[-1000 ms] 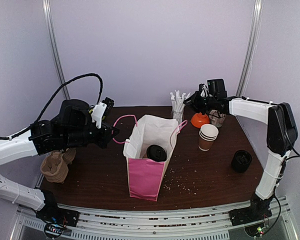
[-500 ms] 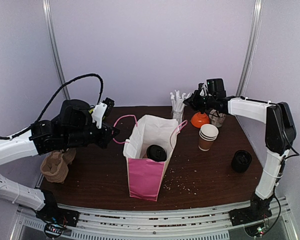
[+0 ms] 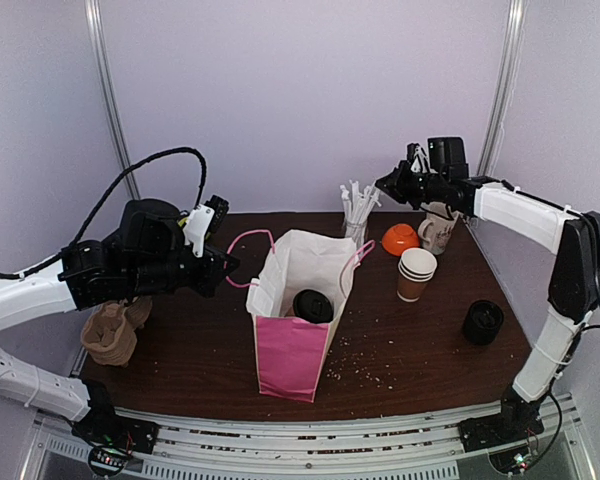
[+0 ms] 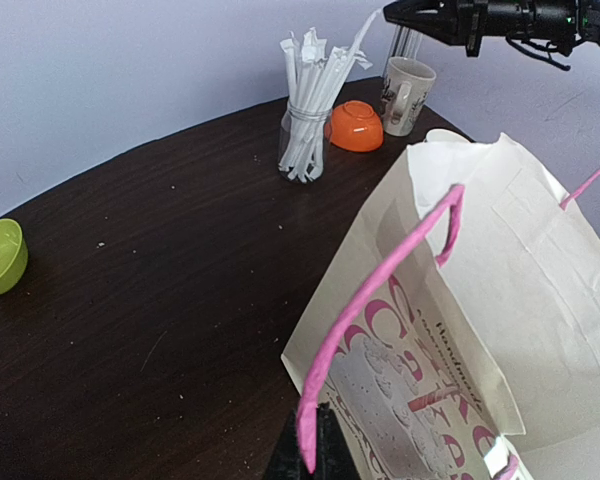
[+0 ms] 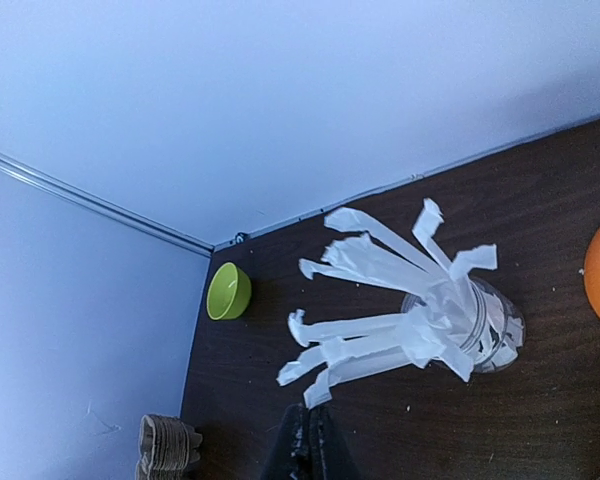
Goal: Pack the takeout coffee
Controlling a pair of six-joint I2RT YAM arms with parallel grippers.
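Note:
A takeout coffee cup with a black lid [image 3: 313, 305] stands inside the open white and pink paper bag [image 3: 290, 340]. My left gripper [image 3: 226, 266] is shut on the bag's pink handle [image 4: 380, 280], its fingertips [image 4: 315, 445] pinching the loop's end. A stack of lidless brown paper cups [image 3: 416, 272] stands right of the bag. My right gripper [image 3: 385, 186] is raised above the back of the table. In its wrist view it [image 5: 308, 420] is shut, with the tip of a white wrapped straw [image 5: 325, 385] at its fingertips. The straw leans out of a glass jar [image 5: 480, 335].
An orange bowl [image 3: 401, 238] and a cream mug [image 3: 439, 232] sit behind the cup stack. Black lids [image 3: 483, 321] lie at the right. A brown pulp carrier stack [image 3: 110, 335] stands at the left edge. A green bowl [image 4: 0, 255] sits at the back left.
My right gripper has risen and moved right, away from the table, drawing a straw's tip up with it. The left arm and the bag have not moved.

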